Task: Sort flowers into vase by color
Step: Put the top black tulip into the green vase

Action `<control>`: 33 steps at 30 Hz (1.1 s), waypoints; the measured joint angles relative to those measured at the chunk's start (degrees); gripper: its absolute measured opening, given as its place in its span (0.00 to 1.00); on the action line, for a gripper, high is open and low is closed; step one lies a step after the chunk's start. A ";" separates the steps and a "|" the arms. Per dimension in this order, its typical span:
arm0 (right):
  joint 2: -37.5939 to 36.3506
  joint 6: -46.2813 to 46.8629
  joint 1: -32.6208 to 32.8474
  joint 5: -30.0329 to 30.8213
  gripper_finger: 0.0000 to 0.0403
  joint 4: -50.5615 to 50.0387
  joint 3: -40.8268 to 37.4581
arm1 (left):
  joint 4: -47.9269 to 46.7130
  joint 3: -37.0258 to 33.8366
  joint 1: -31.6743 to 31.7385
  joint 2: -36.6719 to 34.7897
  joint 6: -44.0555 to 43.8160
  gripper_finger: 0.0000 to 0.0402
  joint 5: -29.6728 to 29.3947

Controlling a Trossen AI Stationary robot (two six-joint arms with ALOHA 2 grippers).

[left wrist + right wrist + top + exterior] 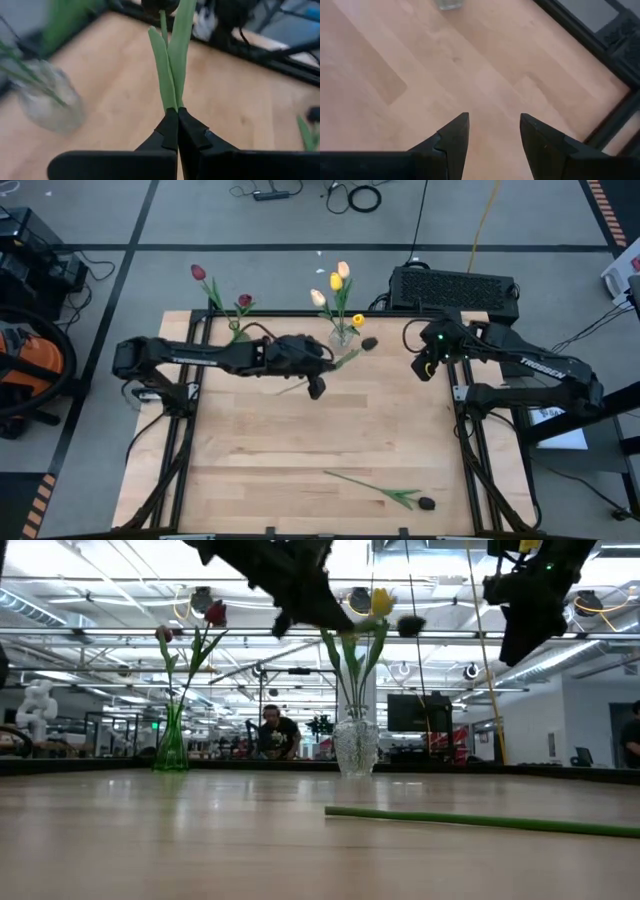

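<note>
Two vases stand along the far edge of the wooden table (300, 440): a green vase (171, 745) to the left holding two dark red tulips (198, 272), and a clear glass vase (355, 747) near the middle holding yellow and cream tulips (337, 280). The left gripper (316, 387) hangs above the table just near and left of the clear vase, its fingers (192, 135) pinched fully together on the stem of a dark-headed tulip (368, 342). That flower is lifted clear of the wood; its stem and leaves (175, 55) run from the gripper toward the right and far side, so the dark head sits just right of the clear vase's bouquet (in the low view it shows as a dark blob beside the yellow bloom). The left wrist view shows two long green leaves rising straight out of the closed fingertips, with the dark head at their far end and the clear vase blurred off to one side.

The right gripper (492, 132) waits above the far right part of the table, its fingers spread apart with only bare wood between them.

One more dark-headed tulip (385, 492) lies flat near the front edge, right of centre, head pointing right; its green stem (480, 821) crosses the low view.
</note>
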 joint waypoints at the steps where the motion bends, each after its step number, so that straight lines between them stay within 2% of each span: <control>1: -0.59 0.29 0.02 -0.43 0.42 -0.17 0.00 | 0.30 0.00 -0.21 -0.88 1.17 0.00 -1.51; 5: -5.54 -2.21 0.02 -5.92 0.42 2.99 -1.55 | 4.38 -1.32 -0.91 -5.65 4.76 0.00 -5.88; 9: -15.12 -0.17 0.02 -10.15 0.42 9.82 -7.14 | 6.32 -3.77 -1.20 -10.58 5.64 0.00 -6.77; 11: -20.74 2.08 0.02 -10.80 0.42 14.25 -11.04 | 10.75 -6.39 -1.41 -12.60 5.77 0.00 -6.92; 14: -28.27 6.47 0.02 -14.46 0.42 27.13 -18.45 | 22.64 -11.31 -1.55 -14.14 5.72 0.00 -6.39; 17: -32.05 13.46 0.02 -19.69 0.42 47.78 -27.39 | 35.10 -16.53 -1.50 -13.99 5.18 0.00 -5.69; 20: -31.32 21.29 0.02 -20.21 0.42 68.65 -35.07 | 44.82 -19.68 -1.50 -12.72 3.71 0.00 -5.69; 23: -27.50 25.30 0.02 -19.75 0.42 82.25 -38.94 | 47.16 -20.11 -1.49 -11.54 2.84 0.00 -5.70; 27: -21.14 25.21 0.81 -19.75 0.42 85.28 -37.01 | 49.24 -20.15 -1.35 -10.59 2.29 0.00 -5.75; 33: -9.65 16.94 3.97 -19.71 0.42 85.39 -27.82 | 49.98 -20.13 -1.35 -10.35 2.29 0.00 -7.69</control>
